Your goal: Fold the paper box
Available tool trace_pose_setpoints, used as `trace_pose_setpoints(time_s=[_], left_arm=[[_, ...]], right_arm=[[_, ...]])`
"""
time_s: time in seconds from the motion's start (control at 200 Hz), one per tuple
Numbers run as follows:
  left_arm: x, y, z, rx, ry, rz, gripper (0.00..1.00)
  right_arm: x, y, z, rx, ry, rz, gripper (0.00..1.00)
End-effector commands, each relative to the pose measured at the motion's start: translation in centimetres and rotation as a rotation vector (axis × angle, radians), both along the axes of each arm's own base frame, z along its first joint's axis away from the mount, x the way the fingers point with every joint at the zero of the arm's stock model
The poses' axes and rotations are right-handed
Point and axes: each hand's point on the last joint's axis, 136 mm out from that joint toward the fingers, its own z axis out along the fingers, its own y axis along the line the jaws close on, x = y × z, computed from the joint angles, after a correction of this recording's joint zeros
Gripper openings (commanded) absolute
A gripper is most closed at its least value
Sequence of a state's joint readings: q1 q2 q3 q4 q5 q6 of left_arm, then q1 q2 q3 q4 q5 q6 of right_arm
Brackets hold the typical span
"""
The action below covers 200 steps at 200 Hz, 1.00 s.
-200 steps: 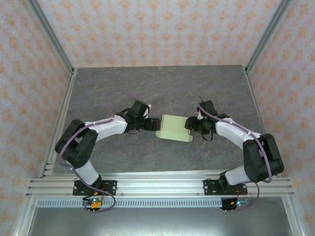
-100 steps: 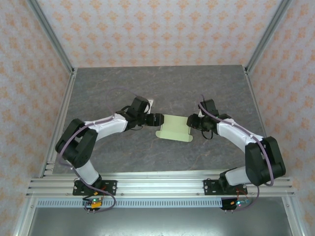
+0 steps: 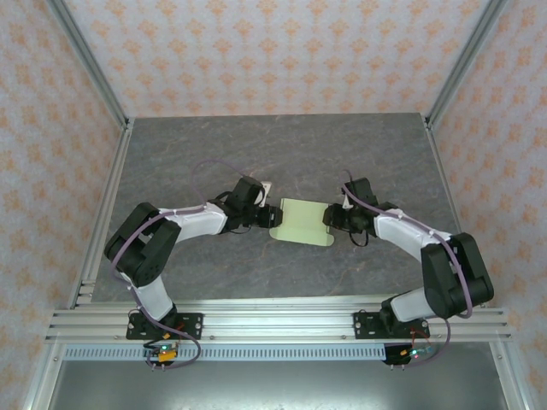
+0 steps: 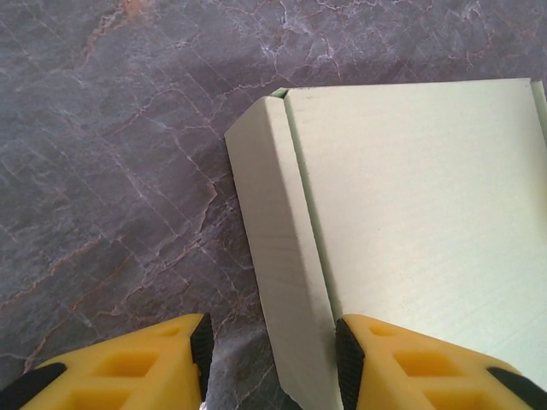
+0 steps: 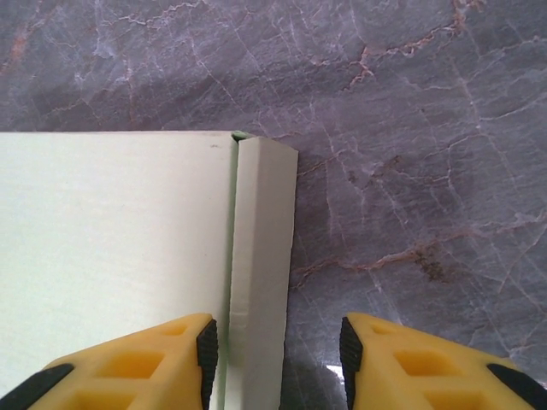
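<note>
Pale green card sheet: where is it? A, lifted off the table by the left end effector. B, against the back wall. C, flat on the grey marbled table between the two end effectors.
C: the pale green card sheet lies flat on the grey marbled table, with the left end effector and right end effector at its opposite side flaps.

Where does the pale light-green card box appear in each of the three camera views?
Top external: the pale light-green paper box lies flat at mid-table, between the two arms.
Left wrist: the box takes up the right side, its narrow left flap running to the bottom edge.
Right wrist: the box takes up the left side, its narrow right flap beside it.
Shared landmark: the grey veined tabletop around the box.
</note>
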State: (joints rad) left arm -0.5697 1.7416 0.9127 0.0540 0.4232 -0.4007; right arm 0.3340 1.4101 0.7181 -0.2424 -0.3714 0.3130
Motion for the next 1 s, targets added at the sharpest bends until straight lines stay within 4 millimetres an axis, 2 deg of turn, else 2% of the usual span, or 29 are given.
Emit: trace_pose_setpoints(time_s=[0.0, 0.095, 0.185, 0.32, 0.445, 0.546, 0.616, 0.781, 0.886, 0.996], left_arm=[[-0.6, 0.5, -1.6, 0.046, 0.011, -0.016, 0.43], [-0.6, 0.5, -1.2, 0.035, 0.002, -0.009, 0.45], [-0.4, 0.5, -0.8, 0.040, 0.000, -0.010, 0.50], [-0.4, -0.5, 1.4, -0.030, -0.008, -0.027, 0.56], [0.1, -1.9, 3.9, -0.068, -0.019, -0.053, 0.64], [0.6, -2.6, 4.9, -0.112, -0.040, -0.047, 0.65], [0.7, -2.6, 4.1, -0.092, -0.039, -0.046, 0.65], [-0.2, -1.4, -0.2, -0.004, 0.026, -0.040, 0.62], [-0.9, -0.5, -1.5, 0.024, 0.032, -0.033, 0.58], [-1.5, 0.2, -2.5, 0.047, 0.041, -0.029, 0.50]], right_arm=[[0.1, 0.4, 1.6, 0.029, -0.054, 0.015, 0.45], [0.1, 0.6, 2.2, 0.032, -0.053, 0.027, 0.45], [0.1, 0.5, 1.8, 0.019, -0.043, 0.034, 0.45], [-0.6, 0.2, 0.0, -0.053, 0.013, 0.070, 0.45], [-1.3, -0.4, -2.5, -0.106, 0.073, 0.077, 0.45], [-1.4, -0.6, -2.9, -0.123, 0.083, 0.073, 0.45], [-1.2, -0.7, -2.6, -0.124, 0.064, 0.068, 0.45], [-0.7, -0.2, -0.5, -0.091, 0.011, 0.073, 0.46], [-0.6, 0.2, 0.5, -0.056, -0.027, 0.080, 0.49], [-0.5, 0.2, 1.6, -0.050, -0.042, 0.073, 0.51]])
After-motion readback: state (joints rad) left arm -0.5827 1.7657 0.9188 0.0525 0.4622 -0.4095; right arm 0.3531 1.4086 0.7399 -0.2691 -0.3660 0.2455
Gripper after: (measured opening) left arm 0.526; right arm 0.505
